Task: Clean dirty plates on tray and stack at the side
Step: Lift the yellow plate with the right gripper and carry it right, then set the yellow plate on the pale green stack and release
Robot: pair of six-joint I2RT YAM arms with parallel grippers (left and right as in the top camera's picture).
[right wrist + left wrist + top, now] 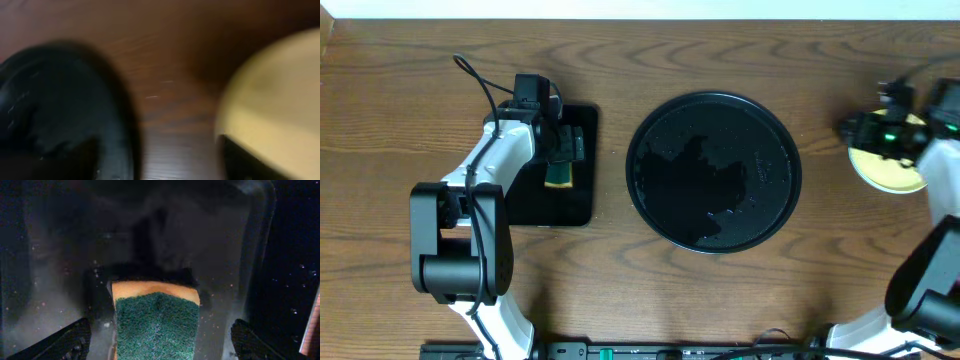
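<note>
**While the sponge is lying on its small tray, a yellow plate is sitting at the right**

As the overhead view is showing it, the round black tray (713,172) is sitting in the middle of the wooden table (620,290), its glossy floor glistening with wet patches and droplets. Well to its right, close to the table's right edge, a pale yellow plate (898,172) is resting on the wood, apart from the round tray. The right arm is covering part of it. Whether other plates are lying beneath it cannot be told.

The right gripper (850,128) is hanging just left of the plate's far side, between the plate and the round tray. Its wrist view is badly blurred. One dark finger (250,162) is showing low on the right over the yellow rim, with plain wood in the middle, so the jaws are standing apart and gripping nothing.

On the left, the small rectangular black tray (582,205) is lying close beside the round one. A sponge (559,177), green scouring side up over a yellow body, is lying on its wet floor. The left gripper (563,150) is hovering over the sponge's far end. In its wrist view the two dark fingertips (65,341) are standing wide apart, one on each side of the sponge, and neither is touching it.
</note>
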